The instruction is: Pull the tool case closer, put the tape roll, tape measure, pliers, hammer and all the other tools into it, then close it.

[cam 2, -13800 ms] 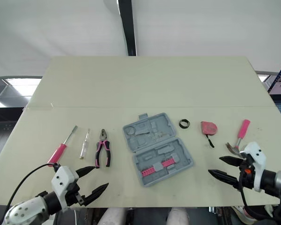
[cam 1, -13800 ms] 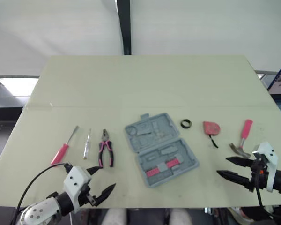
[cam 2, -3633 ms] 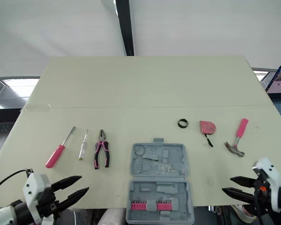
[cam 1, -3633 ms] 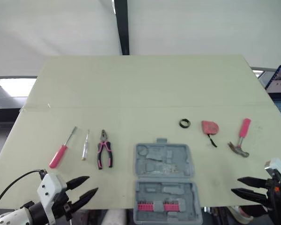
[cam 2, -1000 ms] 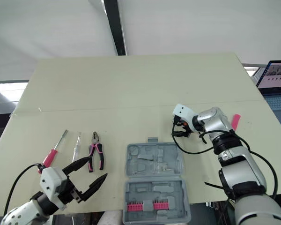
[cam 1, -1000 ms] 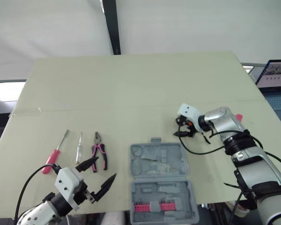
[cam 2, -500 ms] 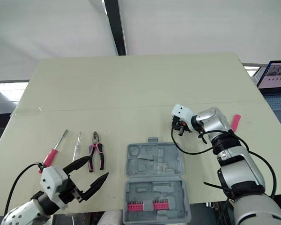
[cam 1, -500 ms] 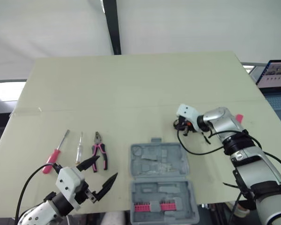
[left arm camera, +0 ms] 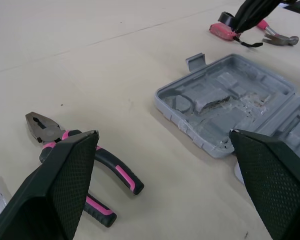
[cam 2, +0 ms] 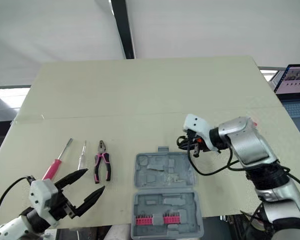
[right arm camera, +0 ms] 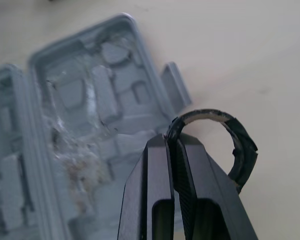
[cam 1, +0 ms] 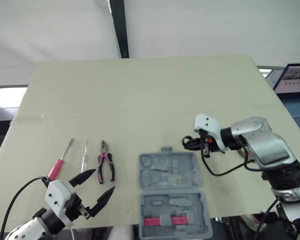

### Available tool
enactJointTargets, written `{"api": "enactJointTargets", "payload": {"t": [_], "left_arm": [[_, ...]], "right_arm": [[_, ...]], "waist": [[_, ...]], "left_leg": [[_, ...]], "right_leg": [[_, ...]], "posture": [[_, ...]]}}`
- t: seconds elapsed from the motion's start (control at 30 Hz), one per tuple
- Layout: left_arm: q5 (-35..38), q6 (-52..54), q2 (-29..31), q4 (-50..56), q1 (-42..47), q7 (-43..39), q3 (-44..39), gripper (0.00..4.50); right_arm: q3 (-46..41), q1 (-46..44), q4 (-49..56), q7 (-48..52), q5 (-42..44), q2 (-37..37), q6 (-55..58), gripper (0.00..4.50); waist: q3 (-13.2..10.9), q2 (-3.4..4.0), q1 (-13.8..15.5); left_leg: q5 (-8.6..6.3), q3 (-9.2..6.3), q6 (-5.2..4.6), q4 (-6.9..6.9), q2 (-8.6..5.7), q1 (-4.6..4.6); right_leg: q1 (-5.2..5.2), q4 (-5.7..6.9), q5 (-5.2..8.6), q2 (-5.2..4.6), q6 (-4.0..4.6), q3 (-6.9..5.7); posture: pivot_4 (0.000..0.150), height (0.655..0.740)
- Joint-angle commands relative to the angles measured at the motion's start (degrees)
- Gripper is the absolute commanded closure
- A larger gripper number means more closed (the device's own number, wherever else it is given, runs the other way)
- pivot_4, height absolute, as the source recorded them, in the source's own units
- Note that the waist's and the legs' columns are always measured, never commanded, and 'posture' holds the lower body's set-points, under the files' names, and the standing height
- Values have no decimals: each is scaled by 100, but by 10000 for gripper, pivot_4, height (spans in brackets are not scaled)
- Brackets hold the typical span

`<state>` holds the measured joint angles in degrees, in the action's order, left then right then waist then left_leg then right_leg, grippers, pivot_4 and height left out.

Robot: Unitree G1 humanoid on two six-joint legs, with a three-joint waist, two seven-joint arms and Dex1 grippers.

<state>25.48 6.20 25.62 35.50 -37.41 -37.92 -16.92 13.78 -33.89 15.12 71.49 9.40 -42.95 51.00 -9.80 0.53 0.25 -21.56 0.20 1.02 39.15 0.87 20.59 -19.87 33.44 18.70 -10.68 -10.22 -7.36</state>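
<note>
While the right tool (right arm camera: 171,137) hangs just past the far right corner of the case (cam 1: 170,172), its two fingers are pinched tight on the rim of the black tape roll (right arm camera: 242,142). The ring stands out to one side of the fingertips, with the grey moulded tray beyond it. The roll is clear of the counter (cam 1: 140,100). The case lies wide open near the front edge, latch tab pointing away and a row of pink bits (cam 1: 160,220) in the near half. Over on the other side, the left tool (cam 1: 101,181) hovers low at the front edge with its fingers spread wide and nothing between them. Just ahead of it are the pliers (cam 1: 105,167), and further left the small screwdriver (cam 1: 84,156) and the red screwdriver (cam 1: 60,162). From the left wrist, the tape measure (left arm camera: 222,30) and hammer (left arm camera: 277,36) lie beyond the case, near each other.
</note>
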Motion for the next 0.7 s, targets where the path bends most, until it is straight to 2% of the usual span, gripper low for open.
{"api": "enactJointTargets", "payload": {"t": [0.03,0.23,0.7], "left_arm": [[67,-117,40,-45,41,-121,-52,0],[39,-143,97,-160,130,-223,-92,0],[64,-315,86,-56,-335,-486,-123,0]], "right_arm": [[-149,67,752,-337,407,112,624,44001],[69,167,1124,-934,768,558,1103,44001],[1085,-199,474,-1603,792,1299,882,44001]], "waist": [[0,0,-1],[0,0,4],[1,-1,-26]], "left_leg": [[0,0,0,0,0,0],[0,0,0,1,0,-1],[0,2,1,0,0,-1]], "right_leg": [[0,1,0,0,0,0],[0,3,0,0,0,2],[-10,13,0,1,1,6]], "posture": [[1500,7400],[1500,7400],[1500,7400]]}}
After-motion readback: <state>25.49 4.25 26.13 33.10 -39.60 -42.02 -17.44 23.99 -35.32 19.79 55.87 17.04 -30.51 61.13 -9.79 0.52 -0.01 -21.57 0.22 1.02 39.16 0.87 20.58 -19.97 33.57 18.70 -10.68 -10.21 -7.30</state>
